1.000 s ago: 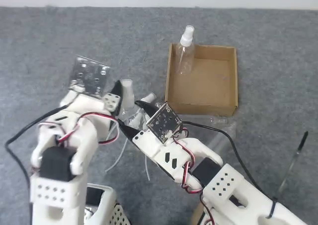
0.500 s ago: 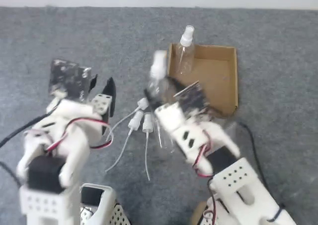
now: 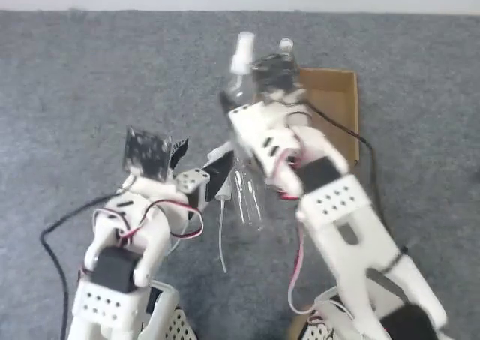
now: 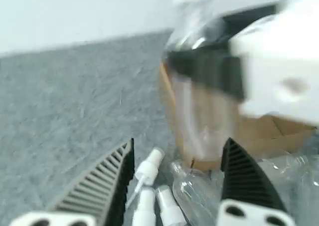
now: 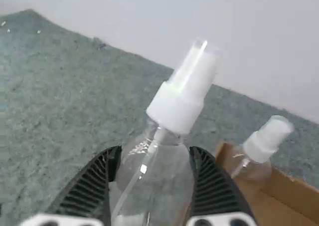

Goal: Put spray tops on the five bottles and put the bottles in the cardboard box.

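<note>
Bottle (image 5: 155, 172) clamped in right jaws near box (image 3: 335, 103).

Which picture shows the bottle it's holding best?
The right wrist view: bottle and spray top close up in the right gripper. High view: farther off, from above. Left wrist view: partly behind that gripper.

Right arm (image 3: 334, 201) covers much of cardboard box (image 3: 341, 107) and, excl. its cap, the boxed bottle (image 3: 286, 46); held bottle (image 3: 238, 73) is blurred in high and left wrist views, w/ its base cut off at right wrist view's edge.
</note>
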